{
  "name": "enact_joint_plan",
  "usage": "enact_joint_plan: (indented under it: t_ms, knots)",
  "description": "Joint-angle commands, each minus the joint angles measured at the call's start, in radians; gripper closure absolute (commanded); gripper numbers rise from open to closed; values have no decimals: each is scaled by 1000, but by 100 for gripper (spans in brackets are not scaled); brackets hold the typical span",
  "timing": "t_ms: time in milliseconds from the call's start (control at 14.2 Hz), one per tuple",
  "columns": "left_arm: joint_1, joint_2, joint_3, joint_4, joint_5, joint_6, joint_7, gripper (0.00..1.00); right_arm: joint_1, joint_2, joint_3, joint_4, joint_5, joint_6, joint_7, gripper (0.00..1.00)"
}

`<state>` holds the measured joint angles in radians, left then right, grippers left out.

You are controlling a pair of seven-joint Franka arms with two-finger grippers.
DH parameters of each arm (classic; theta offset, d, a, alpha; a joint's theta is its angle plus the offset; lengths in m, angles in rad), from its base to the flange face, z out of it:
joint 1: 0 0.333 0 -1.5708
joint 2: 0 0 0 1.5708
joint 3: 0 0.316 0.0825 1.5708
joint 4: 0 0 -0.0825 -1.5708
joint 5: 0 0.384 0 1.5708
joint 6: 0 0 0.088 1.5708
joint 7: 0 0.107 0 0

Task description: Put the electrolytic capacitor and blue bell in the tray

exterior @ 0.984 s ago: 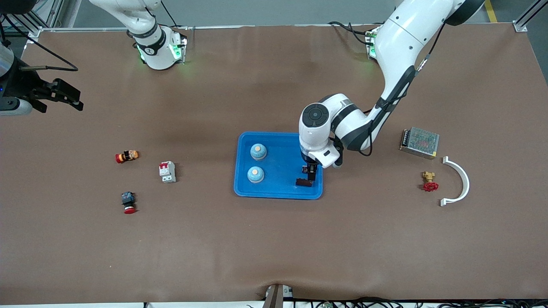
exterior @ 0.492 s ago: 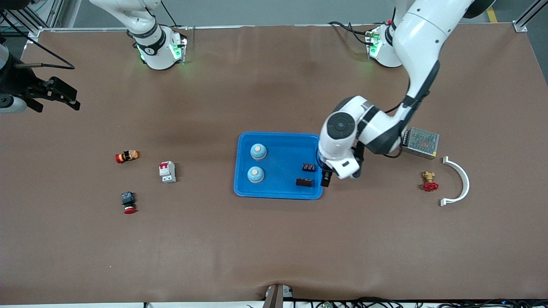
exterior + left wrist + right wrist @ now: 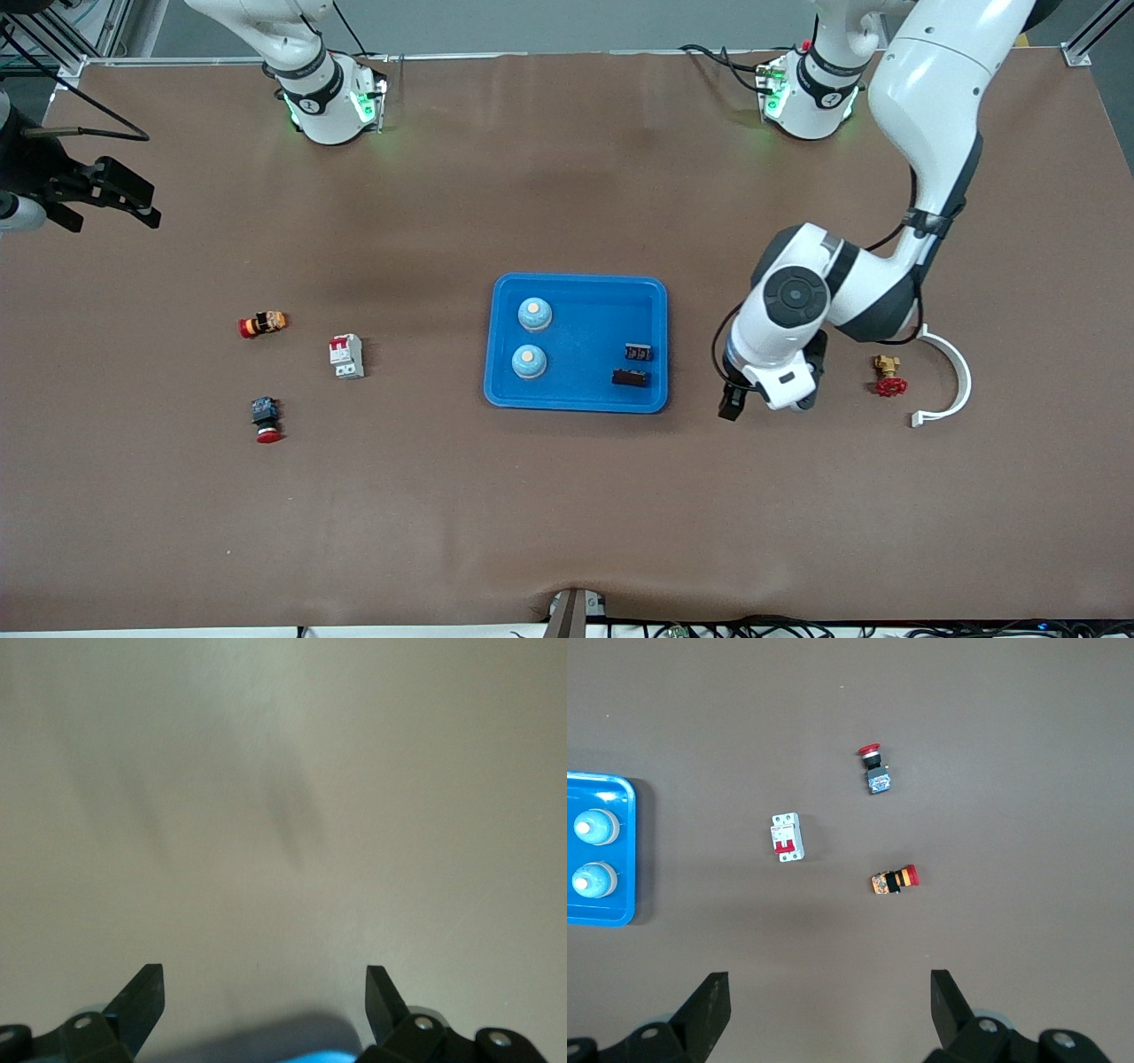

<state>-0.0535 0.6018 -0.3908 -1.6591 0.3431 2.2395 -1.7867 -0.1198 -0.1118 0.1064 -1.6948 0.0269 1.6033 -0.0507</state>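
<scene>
Left end effector [image 3: 740, 403] released over bare table beside tray [image 3: 576, 403]; right end effector [image 3: 830, 1014] released, mostly off-frame.

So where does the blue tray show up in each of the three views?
Front view: tray mid-table, holding two blue bells and two dark parts.
Left wrist view: not identifiable.
Right wrist view: tray at the picture's edge, partly cut off.
Shared landmark: the two bells in the tray.

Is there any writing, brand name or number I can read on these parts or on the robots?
None can be read.
White circuit breaker: marks on its face, too small to read.
Round marks on the arm bases: too blurred to read.
Blue tray and its contents: no text visible.
</scene>
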Motion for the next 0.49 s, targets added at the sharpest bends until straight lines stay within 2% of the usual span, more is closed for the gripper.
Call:
enact_joint_plan:
  t_ms: [0, 422]
  knots:
    - [81, -7, -8, 25, -23, -24, 142, 0, -20, 17, 12, 32, 4, -14, 0, 0]
    - [228, 1, -2, 41, -9, -49, 496, 0, -20, 17, 12, 34, 4, -14, 0, 0]
